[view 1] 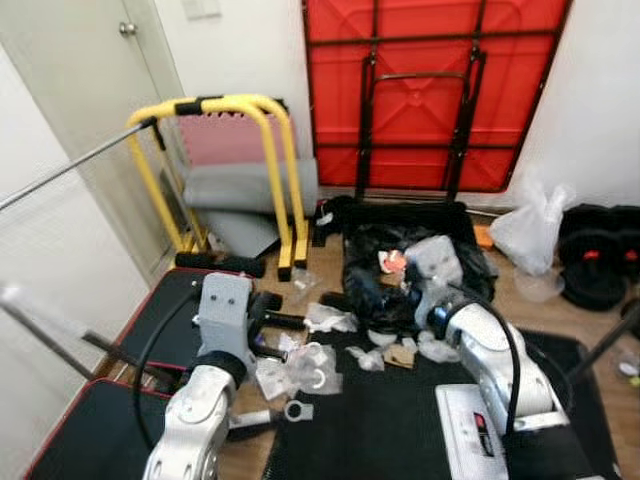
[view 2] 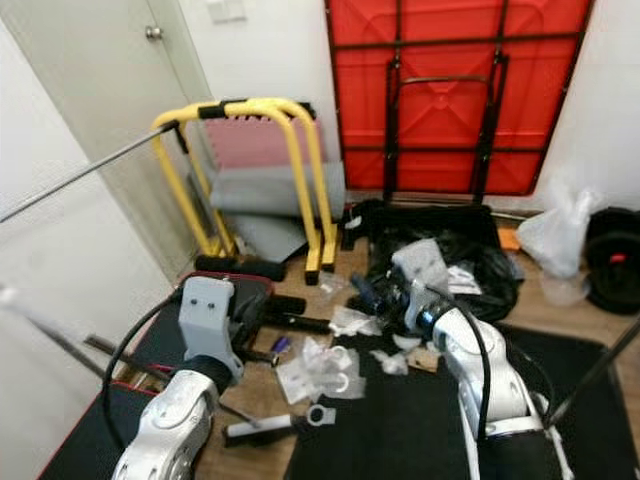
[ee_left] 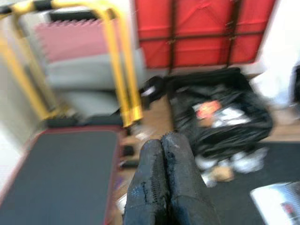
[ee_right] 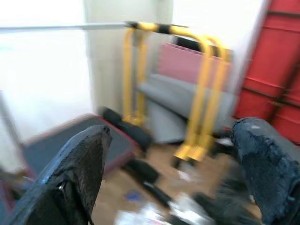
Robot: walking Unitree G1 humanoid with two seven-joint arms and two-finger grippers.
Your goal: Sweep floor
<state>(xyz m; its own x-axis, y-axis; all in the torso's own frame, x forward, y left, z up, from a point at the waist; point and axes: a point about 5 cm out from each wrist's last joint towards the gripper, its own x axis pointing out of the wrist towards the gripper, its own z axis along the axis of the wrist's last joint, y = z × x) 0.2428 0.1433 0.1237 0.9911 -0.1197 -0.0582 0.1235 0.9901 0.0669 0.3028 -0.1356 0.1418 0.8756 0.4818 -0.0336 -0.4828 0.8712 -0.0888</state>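
Crumpled white plastic litter (view 1: 300, 370) and paper scraps (view 1: 400, 352) lie on the wood floor and along the edge of a black mat (view 1: 380, 420). An open black bin bag (view 1: 400, 250) behind them holds more rubbish. My left gripper (ee_left: 161, 140) is shut with nothing in it and hovers low over the litter by the left mat (view 1: 285, 320). My right gripper (ee_right: 173, 127) is open, its fingers (ee_right: 84, 164) wide apart, and sits at the bag's front edge (view 1: 432, 300). A long silver pole (view 1: 70, 165) slants across the left.
A yellow tube frame (view 1: 270, 150) with grey and pink pads stands at the back left. A red folded table (view 1: 430, 90) leans on the wall. A white plastic bag (view 1: 530, 235) and black weights (view 1: 600, 260) lie right. A door (view 1: 90, 100) is far left.
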